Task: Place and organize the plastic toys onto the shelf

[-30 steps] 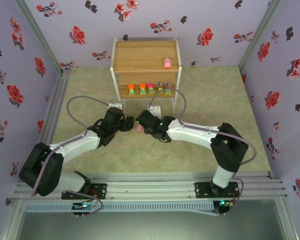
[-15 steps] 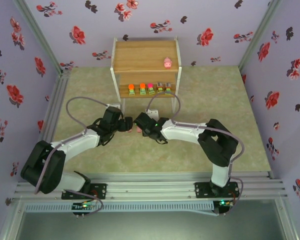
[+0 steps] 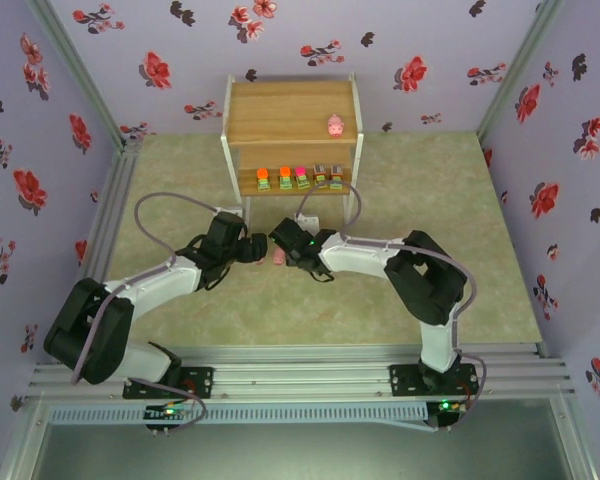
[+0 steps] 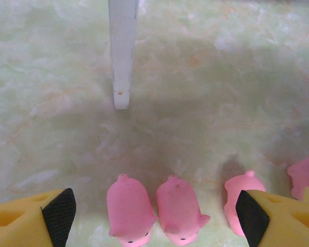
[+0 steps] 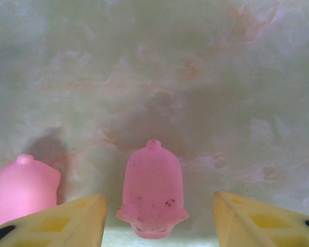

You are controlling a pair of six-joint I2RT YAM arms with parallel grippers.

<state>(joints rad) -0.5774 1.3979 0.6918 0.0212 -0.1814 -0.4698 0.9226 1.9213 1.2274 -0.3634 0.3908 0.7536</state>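
Four pink pigs (image 4: 130,211) near shelf leg (image 4: 122,51)

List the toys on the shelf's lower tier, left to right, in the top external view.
Orange-topped block → second orange-topped block → magenta-topped block → grey-topped block → second grey-topped block.

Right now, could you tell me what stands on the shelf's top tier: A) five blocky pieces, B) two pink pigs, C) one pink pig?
C: a single pink pig sits on the top board of the shelf, near its right end; the blocky pieces line the lower tier.
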